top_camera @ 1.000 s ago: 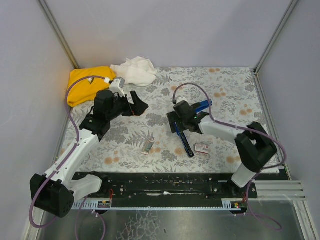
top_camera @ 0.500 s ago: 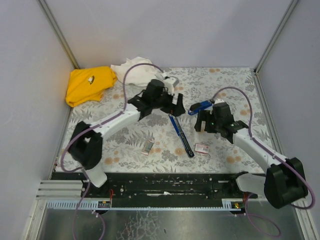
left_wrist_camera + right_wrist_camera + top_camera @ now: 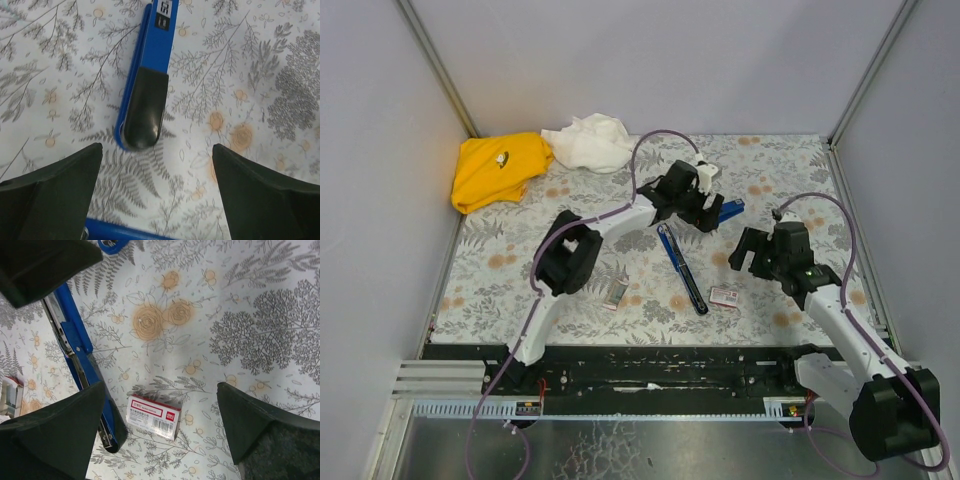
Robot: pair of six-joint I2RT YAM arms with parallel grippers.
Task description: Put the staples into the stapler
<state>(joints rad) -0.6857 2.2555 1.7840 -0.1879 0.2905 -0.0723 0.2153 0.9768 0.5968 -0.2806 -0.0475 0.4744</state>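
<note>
Both arms have white links (image 3: pixel 845 318), black joints (image 3: pixel 567 262), looping purple cables (image 3: pixel 663 132).

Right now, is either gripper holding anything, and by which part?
Nothing. Both are open: left gripper hovers over the stapler, right gripper over the staple box.

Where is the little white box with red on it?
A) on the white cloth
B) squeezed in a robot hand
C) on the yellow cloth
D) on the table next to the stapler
D: the box lies flat on the flowery table, close beside the dark end of the opened stapler. The right gripper is open above it and holds nothing.
</note>
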